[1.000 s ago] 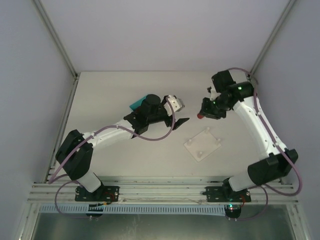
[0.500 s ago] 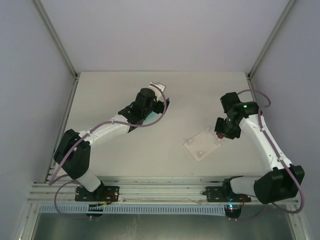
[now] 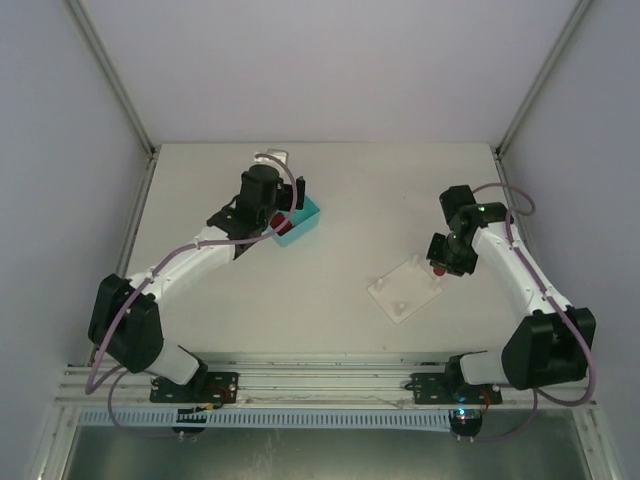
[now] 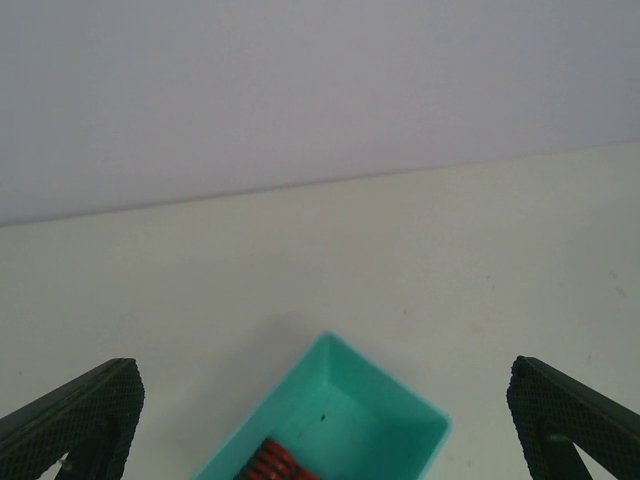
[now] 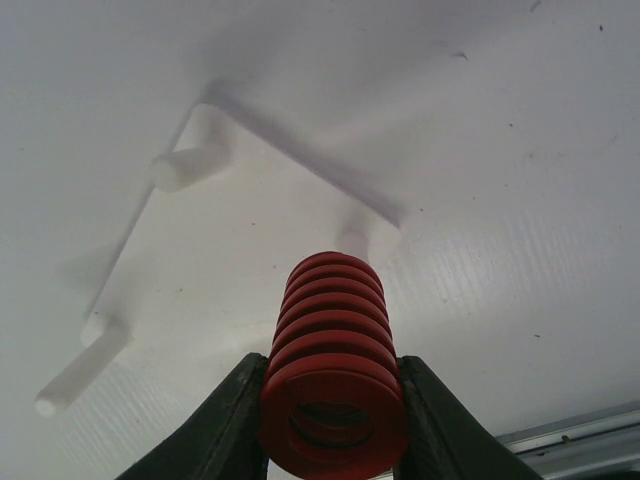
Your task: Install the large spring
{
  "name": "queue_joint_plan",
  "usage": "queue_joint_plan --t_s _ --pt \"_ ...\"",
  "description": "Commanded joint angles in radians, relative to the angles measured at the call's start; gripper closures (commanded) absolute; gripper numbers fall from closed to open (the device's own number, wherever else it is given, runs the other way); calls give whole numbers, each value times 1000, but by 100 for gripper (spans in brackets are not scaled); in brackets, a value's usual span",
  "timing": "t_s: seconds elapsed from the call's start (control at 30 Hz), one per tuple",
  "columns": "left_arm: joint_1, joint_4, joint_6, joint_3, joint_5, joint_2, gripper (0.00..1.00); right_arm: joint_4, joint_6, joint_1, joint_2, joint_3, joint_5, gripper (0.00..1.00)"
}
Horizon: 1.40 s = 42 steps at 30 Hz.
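Swung back, left gripper [image 4: 320, 400] gapes over teal bin [image 4: 385, 400] holding red spring [image 4: 270, 465]; right gripper [image 5: 333, 405] grips large spring [image 5: 333, 315].

Red spring [image 5: 335, 330] in tool [image 5: 333, 400], seemingly over plate [image 5: 250, 240]

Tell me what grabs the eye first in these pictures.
The red spring clamped in the right gripper stands out, held close to the white peg plate on the right side of the table. On the left, the open left gripper hovers over a teal bin with a second spring inside.
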Motion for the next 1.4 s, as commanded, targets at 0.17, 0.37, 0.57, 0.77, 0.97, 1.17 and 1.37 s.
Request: queue_joint_plan --t_s 0.17,0.37,0.57,0.77,0.97,1.17,1.37 --pt "9 -87 -17 18 -25 -6 1 13 37 -28 8 -32 2 100" --pt "16 -107 -14 32 -22 1 1 15 43 -29 19 -46 -14 100" --pt "18 -101 -18 34 -29 8 1 2 56 -28 15 -59 -13 100" --pt "20 -114 -19 42 -22 23 1 1 52 -29 35 -63 -5 100" --pt "20 -108 -13 56 -33 25 1 7 66 -28 51 -81 -8 100" --pt "20 -113 -4 69 -39 35 1 69 61 -30 49 -113 -25 95" --pt "32 -115 -29 71 27 53 1 178 70 -30 89 -176 -29 81"
